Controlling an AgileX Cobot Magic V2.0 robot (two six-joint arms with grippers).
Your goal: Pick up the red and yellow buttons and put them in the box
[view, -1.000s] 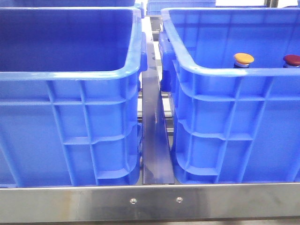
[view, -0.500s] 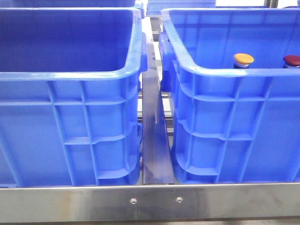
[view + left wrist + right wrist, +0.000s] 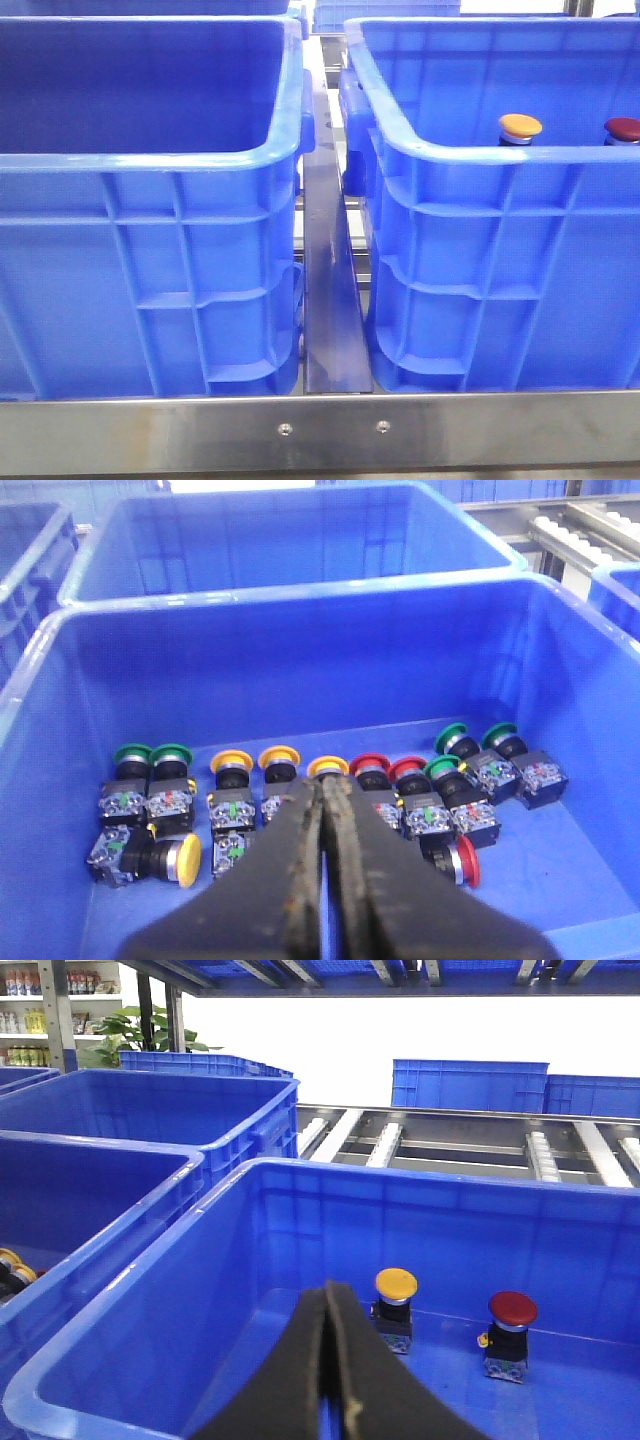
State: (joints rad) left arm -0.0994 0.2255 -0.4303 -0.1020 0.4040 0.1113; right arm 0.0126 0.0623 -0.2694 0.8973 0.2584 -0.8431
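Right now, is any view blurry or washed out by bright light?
Right wrist view: background above the roller conveyor is blown out white; the near right gripper is soft. Left wrist view: the left gripper is blurred, buttons fairly sharp. Front view: evenly lit, mild sheen on the metal rail.

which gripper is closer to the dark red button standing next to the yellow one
Right. The right gripper hangs shut over the crate holding the dark red button. The left gripper is over the other crate of many buttons.
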